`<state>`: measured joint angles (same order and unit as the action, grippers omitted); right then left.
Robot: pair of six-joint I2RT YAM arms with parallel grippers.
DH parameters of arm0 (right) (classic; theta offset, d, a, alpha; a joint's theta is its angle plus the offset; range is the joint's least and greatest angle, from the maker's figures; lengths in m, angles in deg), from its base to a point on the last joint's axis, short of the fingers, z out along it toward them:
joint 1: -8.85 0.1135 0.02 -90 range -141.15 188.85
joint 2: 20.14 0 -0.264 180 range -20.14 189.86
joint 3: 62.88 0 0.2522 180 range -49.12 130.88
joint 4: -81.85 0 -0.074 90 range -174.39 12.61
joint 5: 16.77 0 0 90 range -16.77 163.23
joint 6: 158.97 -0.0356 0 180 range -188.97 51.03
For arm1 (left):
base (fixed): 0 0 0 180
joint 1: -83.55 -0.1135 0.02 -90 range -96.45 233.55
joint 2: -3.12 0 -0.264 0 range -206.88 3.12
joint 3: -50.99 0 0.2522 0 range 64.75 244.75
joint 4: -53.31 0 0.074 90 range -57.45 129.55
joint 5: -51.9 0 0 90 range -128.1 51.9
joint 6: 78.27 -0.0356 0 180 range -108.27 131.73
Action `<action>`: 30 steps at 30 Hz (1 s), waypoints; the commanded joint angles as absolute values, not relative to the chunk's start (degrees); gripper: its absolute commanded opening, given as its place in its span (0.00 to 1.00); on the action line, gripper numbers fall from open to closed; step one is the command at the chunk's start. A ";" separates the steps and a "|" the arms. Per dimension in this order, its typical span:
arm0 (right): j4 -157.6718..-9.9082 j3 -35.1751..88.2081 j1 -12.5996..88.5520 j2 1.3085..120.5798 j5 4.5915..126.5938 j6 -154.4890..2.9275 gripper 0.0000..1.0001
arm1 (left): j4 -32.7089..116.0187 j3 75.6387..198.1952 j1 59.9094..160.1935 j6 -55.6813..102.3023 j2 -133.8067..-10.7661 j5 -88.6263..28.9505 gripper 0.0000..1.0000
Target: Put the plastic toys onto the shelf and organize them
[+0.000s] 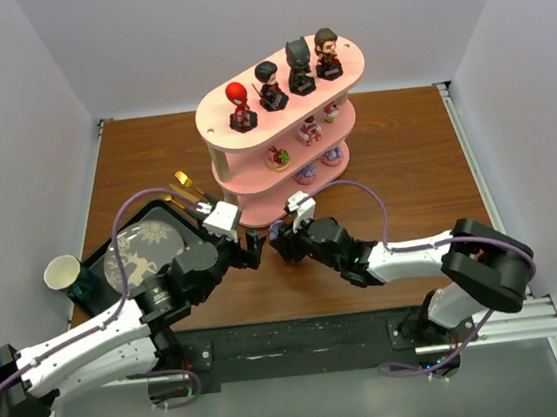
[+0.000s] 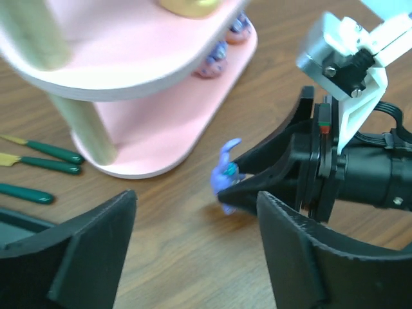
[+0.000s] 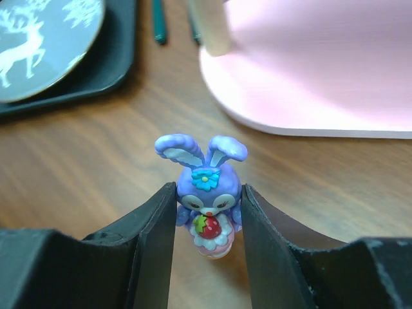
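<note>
A purple bunny figurine [image 3: 205, 183] with a blue flower on its head and a strawberry at its chest is clamped by its sides between the two dark fingers of the right gripper [image 3: 207, 219], upright and facing the wrist camera. It is held low over the wooden table [image 1: 405, 174], just beside the near end of the bottom board of the pink shelf [image 1: 220, 122] but off it; whether its base touches the wood cannot be told.

The left gripper [image 2: 196, 251] is seen directly opposite, its jaws spread wide with nothing between them, and its fingers are pointed at the tip of the right gripper.

Four big-headed figures are lined up on the top board: a red one [image 1: 240, 105], a black-haired one [image 1: 270, 86], a black masked one [image 1: 298, 65] and a brown-haired one [image 1: 326, 54]. Three small pink figures [image 1: 308, 132] are set on the middle board, and two purplish ones [image 1: 305, 173] on the bottom board.

To the left, a black tray [image 1: 98, 254] is occupied by a grey plate [image 1: 143, 256] printed with a white reindeer, with a paper cup [image 1: 61, 272] at its far-left edge. Green-handled cutlery [image 2: 51, 154] is laid on the table between tray and shelf.
</note>
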<state>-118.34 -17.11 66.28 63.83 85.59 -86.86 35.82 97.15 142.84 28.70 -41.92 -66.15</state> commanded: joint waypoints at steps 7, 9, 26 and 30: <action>-152.39 -20.65 57.11 74.16 80.09 -85.76 0.00 | 29.19 98.50 139.55 29.22 -28.79 -78.26 0.94; -153.81 -19.77 56.32 76.09 80.09 -85.40 0.00 | 28.30 97.97 138.14 29.05 -26.42 -78.00 0.95; -158.30 -9.22 52.27 88.23 78.68 -79.95 0.00 | 28.21 96.65 125.30 28.69 -29.40 -70.71 0.96; -158.04 -7.46 52.00 90.51 78.68 -79.60 0.00 | 28.04 96.48 125.21 28.87 -28.87 -71.41 0.96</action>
